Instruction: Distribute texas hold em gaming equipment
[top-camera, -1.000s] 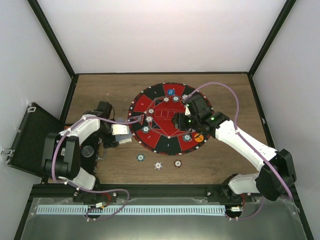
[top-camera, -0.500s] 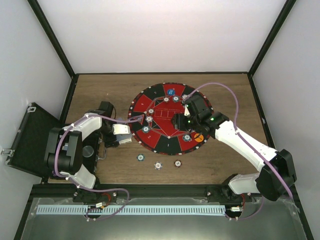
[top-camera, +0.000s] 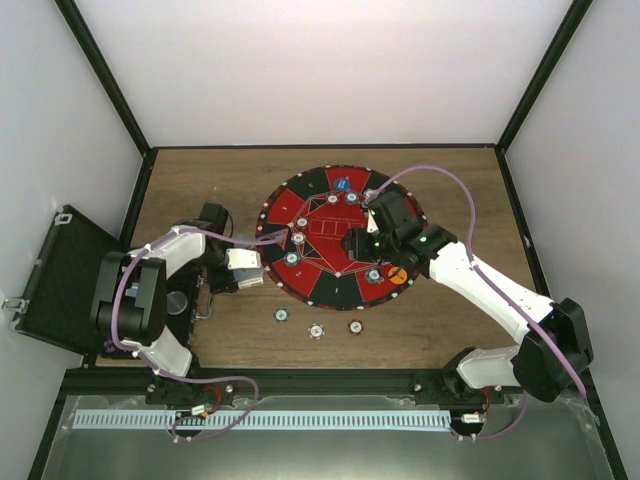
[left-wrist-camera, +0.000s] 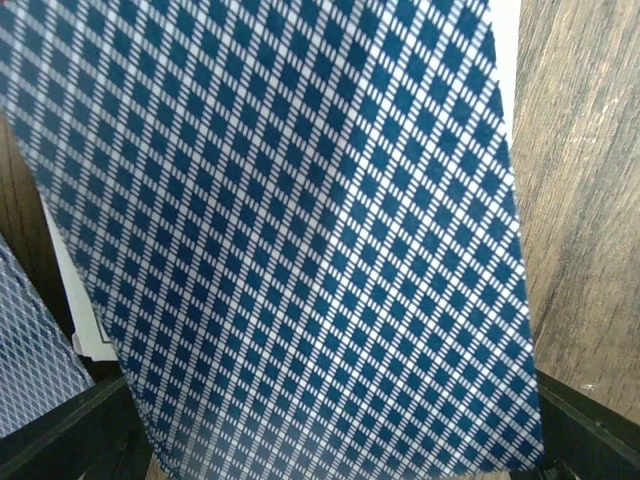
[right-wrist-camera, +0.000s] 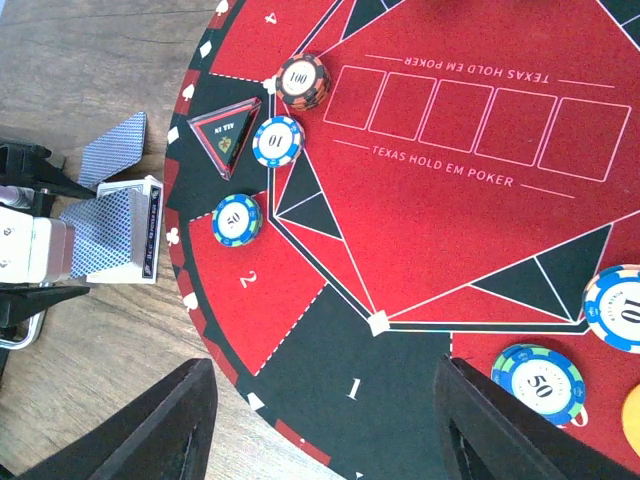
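Note:
My left gripper (top-camera: 228, 268) is shut on the top card of a deck of blue-backed cards (top-camera: 244, 267) at the left rim of the round red-and-black poker mat (top-camera: 325, 262). In the left wrist view the top card's back (left-wrist-camera: 300, 230) fills most of the frame and hides part of the gripper (left-wrist-camera: 330, 440). The right wrist view shows the deck (right-wrist-camera: 115, 230) with a loose card (right-wrist-camera: 112, 148) beside it. My right gripper (top-camera: 362, 240) hangs open and empty over the mat (right-wrist-camera: 330, 400). Chips (right-wrist-camera: 277, 142) lie on the mat with a blue disc (top-camera: 342, 184) and an orange disc (top-camera: 397, 274).
Three chips lie on the wood in front of the mat (top-camera: 282, 315), (top-camera: 316, 329), (top-camera: 355, 326). An open black case (top-camera: 60, 280) stands off the table's left edge. A black triangular marker (right-wrist-camera: 228, 130) sits on the mat's left part.
My left arm's elbow has swung inward while the deck stays almost in place. My right gripper has shifted slightly over the mat.

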